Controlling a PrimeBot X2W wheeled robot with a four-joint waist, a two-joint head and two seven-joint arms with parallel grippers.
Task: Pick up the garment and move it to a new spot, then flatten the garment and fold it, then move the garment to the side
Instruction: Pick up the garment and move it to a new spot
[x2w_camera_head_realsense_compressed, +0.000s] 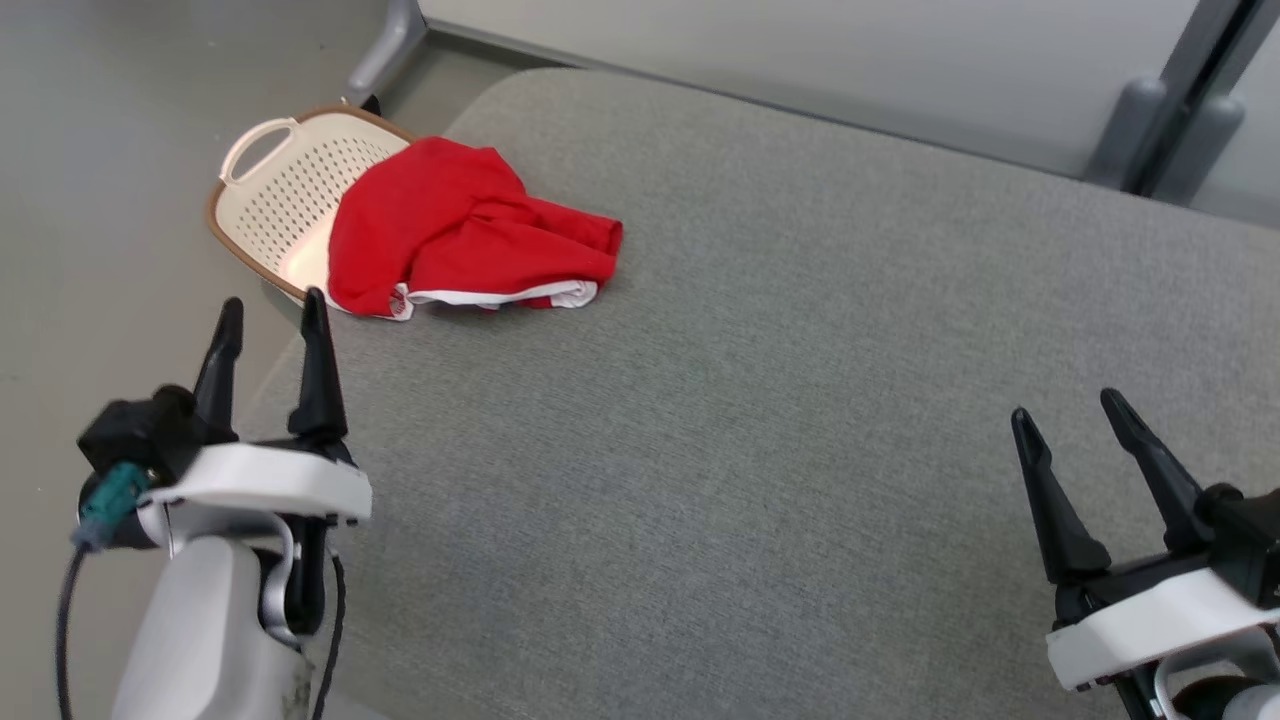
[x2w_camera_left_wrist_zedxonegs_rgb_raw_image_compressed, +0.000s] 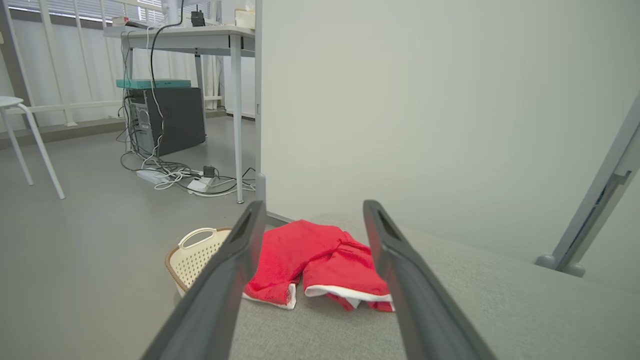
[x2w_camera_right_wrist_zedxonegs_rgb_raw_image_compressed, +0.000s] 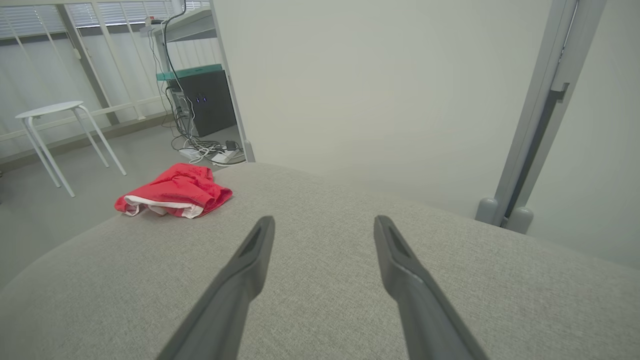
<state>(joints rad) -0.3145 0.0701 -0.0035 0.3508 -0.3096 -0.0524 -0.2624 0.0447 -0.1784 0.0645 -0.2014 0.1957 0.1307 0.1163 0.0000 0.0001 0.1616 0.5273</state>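
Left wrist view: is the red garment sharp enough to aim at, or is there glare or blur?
Left wrist view: garment sharp, evenly lit, no glare; left tool looks soft near the lens. Head view: garment crisp, small shadow under its hem.

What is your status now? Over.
Left gripper, right gripper: open, empty. Red garment crumpled at cushion edge, partly over basket. Nothing in the way.

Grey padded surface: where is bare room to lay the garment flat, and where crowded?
Free: the grey fabric surface between the crumpled red garment and the right gripper. Crowded: far-left corner, garment beside the cream perforated basket.
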